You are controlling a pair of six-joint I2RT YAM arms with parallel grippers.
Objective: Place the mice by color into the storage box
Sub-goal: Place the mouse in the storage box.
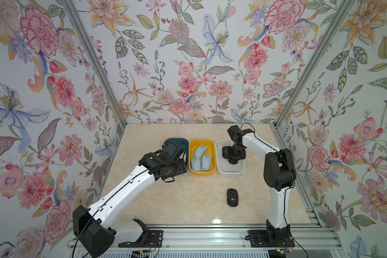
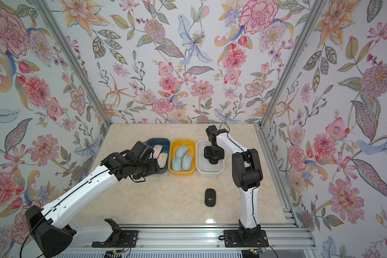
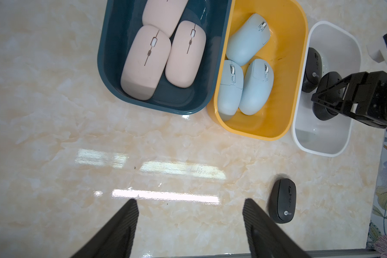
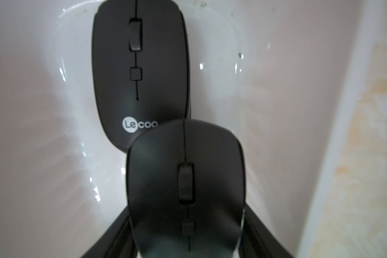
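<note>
Now the right gripper [image 4: 186, 225] is clamping a black mouse [image 4: 186, 178] by its two long flanks. The jaws are closing on the rear half from either side, with the nose pointing toward the top of the wrist frame. I am hanging it inside the white bin [image 4: 299, 89], where its nose is overlapping the tail of a second black mouse [image 4: 139, 73]. That one is lying flat on the bin floor in the upper middle of that frame, and I cannot tell whether the two are touching.

I am judging this mouse to be a light, rigid plastic shell with a smooth matte back. The flanks are offering the only near-parallel faces, so a side grip is suiting it. Pads on the domed top would probably be sliding off, and I am treating the scroll wheel as the delicate part.

The left gripper [image 3: 190, 227] is standing open and empty at the lower edge of its wrist frame, over bare marble tabletop [image 3: 54, 134].

Further out, a third black mouse [image 1: 232, 197] is lying alone on the tabletop in the lower middle of both top views, well apart from the bins. Three light blue mice [image 1: 200, 151] are sitting in the yellow bin [image 1: 202, 174]. Three pink mice [image 3: 146, 62] are sitting in the dark teal bin [image 3: 107, 49].
</note>
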